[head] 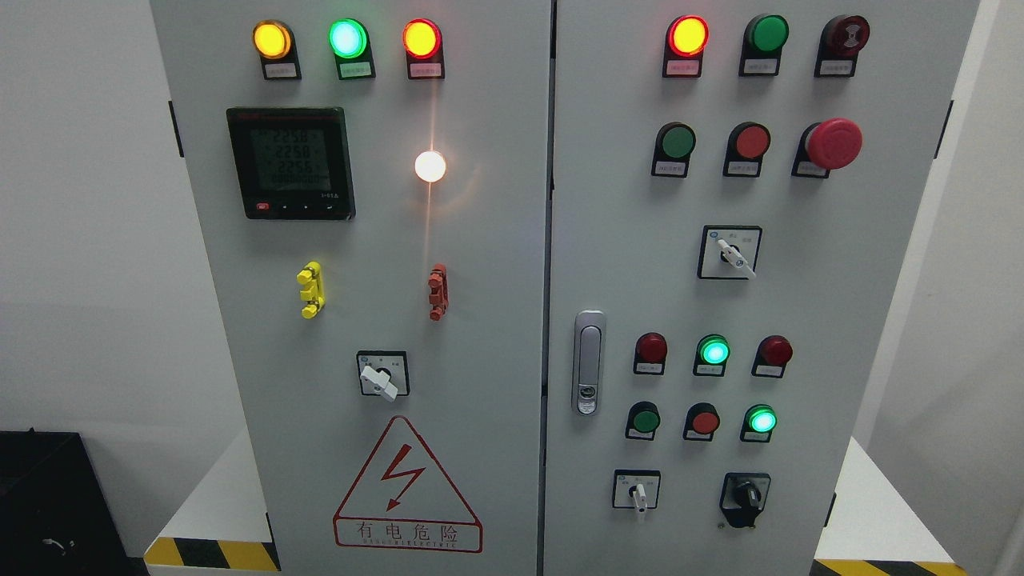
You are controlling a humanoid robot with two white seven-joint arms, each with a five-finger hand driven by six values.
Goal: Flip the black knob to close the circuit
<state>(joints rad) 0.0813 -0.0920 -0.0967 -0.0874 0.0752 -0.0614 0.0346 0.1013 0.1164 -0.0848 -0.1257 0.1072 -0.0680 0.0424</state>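
Observation:
The black knob is a rotary switch at the lower right of the right cabinet door. Its handle points down and a little to the left. No robot arm or hand shows in the head view.
White rotary selectors sit at the lower right, the upper right and on the left door. A red mushroom stop button sticks out at the upper right. A door latch is at the middle. Several indicator lamps are lit. A black box stands at the lower left.

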